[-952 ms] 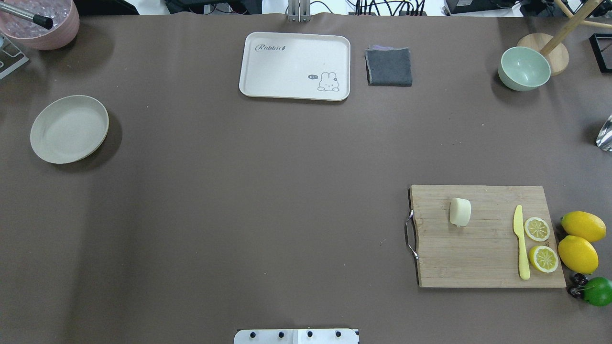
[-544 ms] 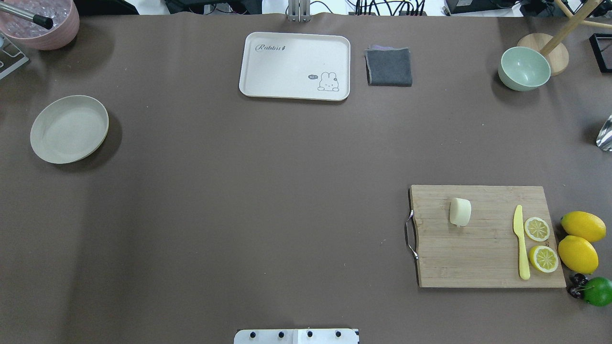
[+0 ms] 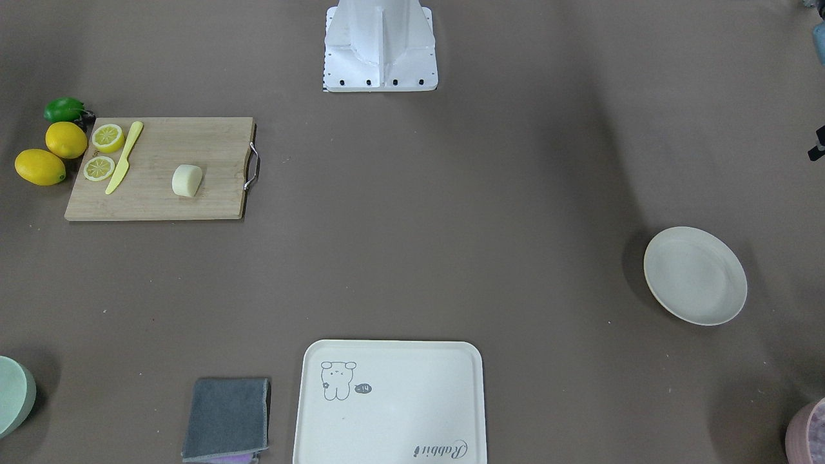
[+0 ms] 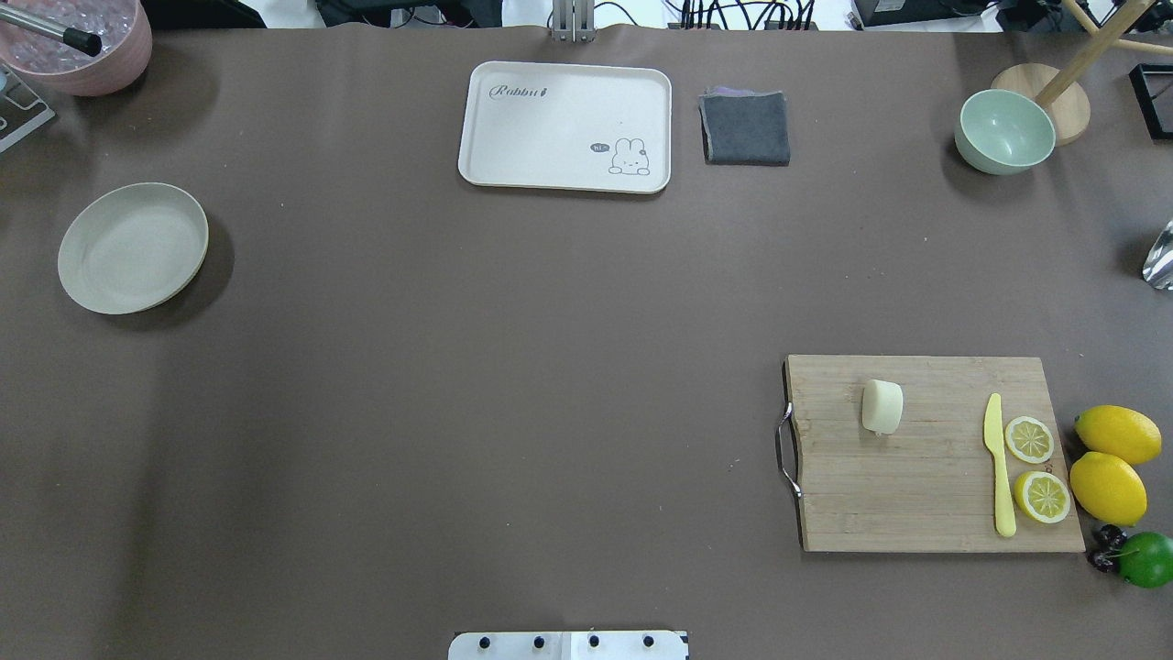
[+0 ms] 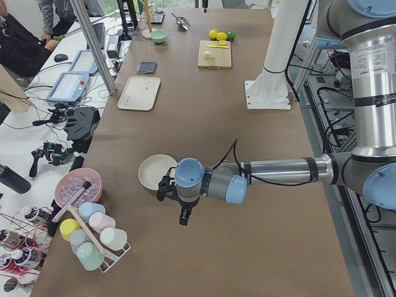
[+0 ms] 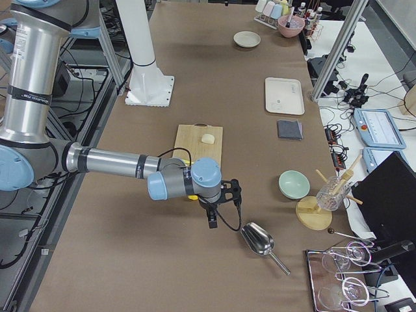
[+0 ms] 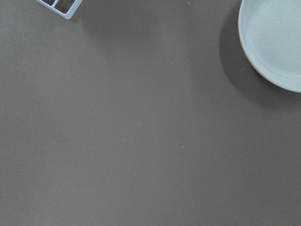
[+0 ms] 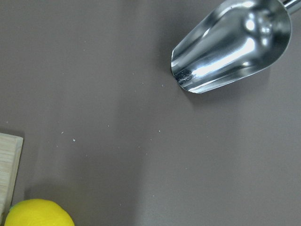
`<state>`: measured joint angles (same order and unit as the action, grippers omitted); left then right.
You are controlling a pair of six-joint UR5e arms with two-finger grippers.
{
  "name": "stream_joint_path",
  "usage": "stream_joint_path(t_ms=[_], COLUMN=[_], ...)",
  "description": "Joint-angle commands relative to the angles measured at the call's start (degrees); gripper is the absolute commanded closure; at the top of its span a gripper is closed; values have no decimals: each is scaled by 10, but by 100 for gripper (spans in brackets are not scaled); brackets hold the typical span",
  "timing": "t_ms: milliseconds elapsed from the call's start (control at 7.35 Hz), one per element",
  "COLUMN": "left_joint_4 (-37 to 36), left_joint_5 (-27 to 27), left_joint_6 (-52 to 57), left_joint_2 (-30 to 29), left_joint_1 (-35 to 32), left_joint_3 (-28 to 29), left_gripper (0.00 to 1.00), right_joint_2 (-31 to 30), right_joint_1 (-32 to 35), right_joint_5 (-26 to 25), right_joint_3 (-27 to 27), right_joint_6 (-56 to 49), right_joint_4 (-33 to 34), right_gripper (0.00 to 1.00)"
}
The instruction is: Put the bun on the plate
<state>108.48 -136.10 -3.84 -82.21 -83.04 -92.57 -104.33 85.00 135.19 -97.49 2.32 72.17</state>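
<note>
You are finding the bun lying on the cutting board, likely light and soft, so be pinching it gently across its rounded sides. The plate is sitting well apart on the worktop. Whether the right claw or the left claw is gaping, I cannot tell.

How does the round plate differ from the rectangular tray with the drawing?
The plate is round; the tray is rectangular with rounded corners. The plate is plain; the tray bears a small animal drawing and a printed word. The plate lies on the robot's left side, the tray at the far middle. Both are pale, shallow and empty.
</note>
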Motion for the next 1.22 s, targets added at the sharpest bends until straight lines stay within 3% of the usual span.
stream_joint_path(t_ms=[0, 408, 544, 680, 1088], left_joint_4=[64, 167, 177, 188, 191], left_joint_5=[12, 14, 19, 58, 66], left_joint_6=[-74, -199, -222, -224, -227], left_joint_2=[-67, -147, -153, -159, -172], left_joint_1=[42, 120, 150, 167, 174], left_joint_3=[69, 166, 175, 186, 211], left_gripper=[5, 8, 13, 19, 33], right_joint_2=[0, -1, -1, -1, -1], right_joint_1=[-4, -11, -13, -15, -23], right_joint_5=[-3, -4, -5, -5, -15], right_joint_3=[1, 2, 5, 6, 6], right_joint_6=[1, 2, 3, 3, 4], right_joint_4=[0, 0, 1, 0, 0], right_gripper=[0, 0, 0, 0, 0])
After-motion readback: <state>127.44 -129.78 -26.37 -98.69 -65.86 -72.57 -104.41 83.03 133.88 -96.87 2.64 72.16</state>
